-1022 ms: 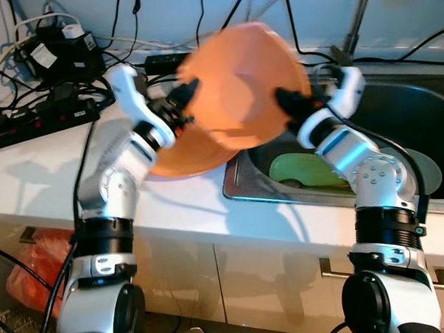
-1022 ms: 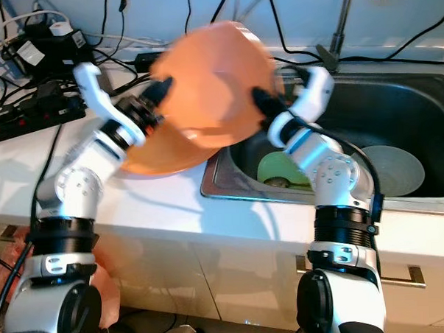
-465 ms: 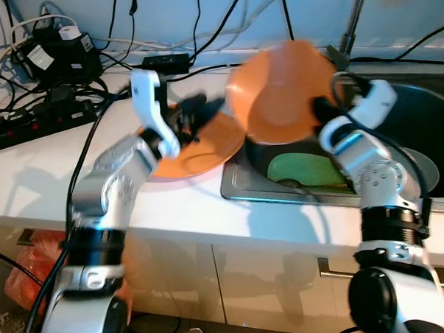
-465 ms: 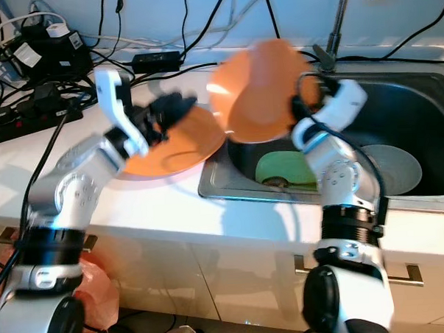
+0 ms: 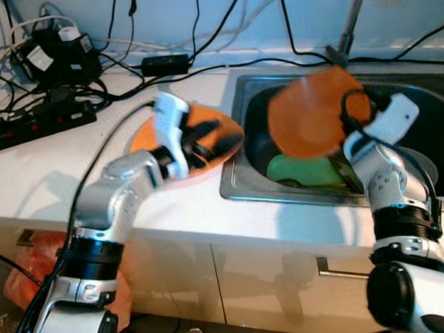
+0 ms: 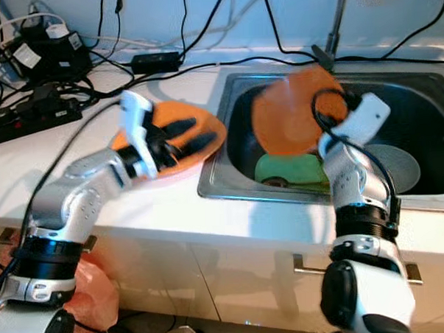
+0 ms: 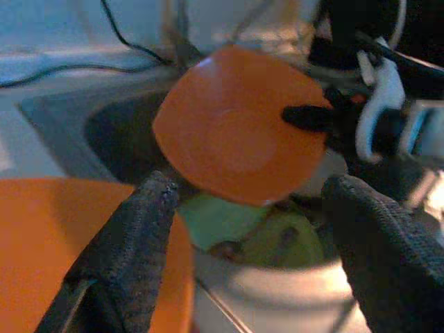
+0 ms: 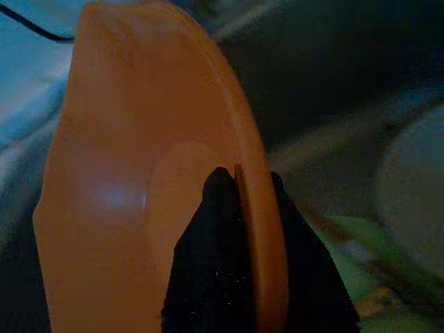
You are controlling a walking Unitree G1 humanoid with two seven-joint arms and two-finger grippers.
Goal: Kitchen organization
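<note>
An orange bowl [image 5: 308, 112] hangs tilted on edge over the steel sink [image 5: 241, 184]. My right gripper [image 5: 352, 108] is shut on its rim, and the right wrist view shows both black fingers [image 8: 222, 208] pinching that rim [image 8: 246, 180]. A flat orange plate [image 5: 206, 149] lies on the white counter beside the sink's left edge. My left gripper [image 5: 231, 131] hovers low over this plate, open and holding nothing. In the left wrist view its spread fingers [image 7: 132, 250] frame the orange bowl [image 7: 236, 132].
A green dish [image 5: 303, 170] and a grey plate [image 6: 391, 163] lie in the sink. Black power strips [image 5: 36, 119], adapters and tangled cables crowd the counter's back left. The faucet stem [image 5: 352, 17] rises behind the sink. An orange bag [image 5: 31, 274] sits on the floor at the left.
Both grippers held the orange bowl above the counter. The left one let go and sank over the orange plate. The right one carried the bowl rightward and down over the sink.
</note>
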